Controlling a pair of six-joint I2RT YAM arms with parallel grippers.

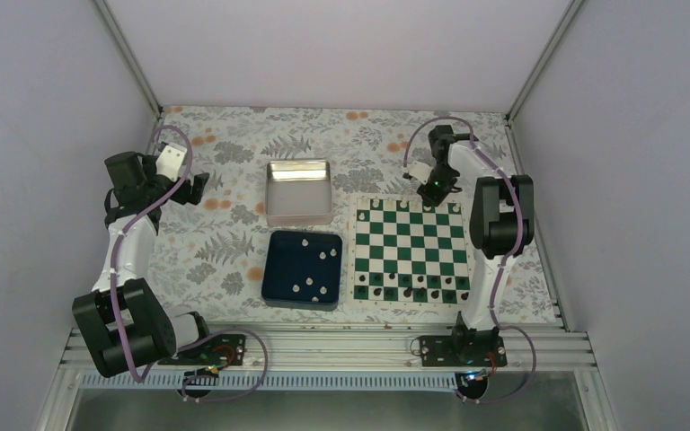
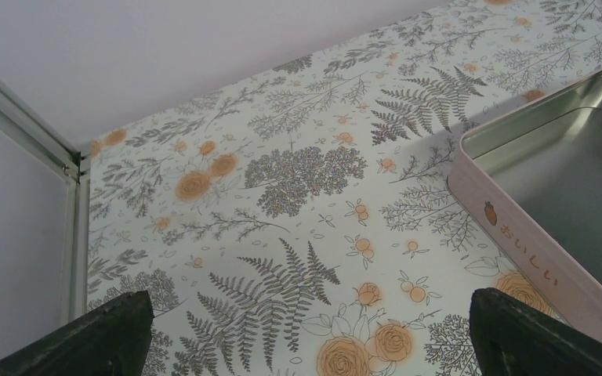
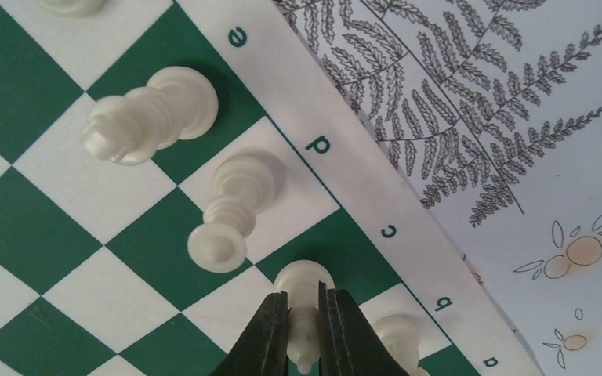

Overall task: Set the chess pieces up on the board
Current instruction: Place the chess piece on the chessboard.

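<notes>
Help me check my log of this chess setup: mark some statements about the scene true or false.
1. The right gripper is shut on a white piece at the board's far edge. True.
2. The left gripper holds a piece. False: it is open and empty, over the tablecloth beside the tin.
3. The blue tray is empty. False: several white pieces lie in it.
4. Black pieces stand along the board's near edge. True.

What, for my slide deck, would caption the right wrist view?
Right gripper pinching a white chess piece at the c-file edge square of the board.
</notes>
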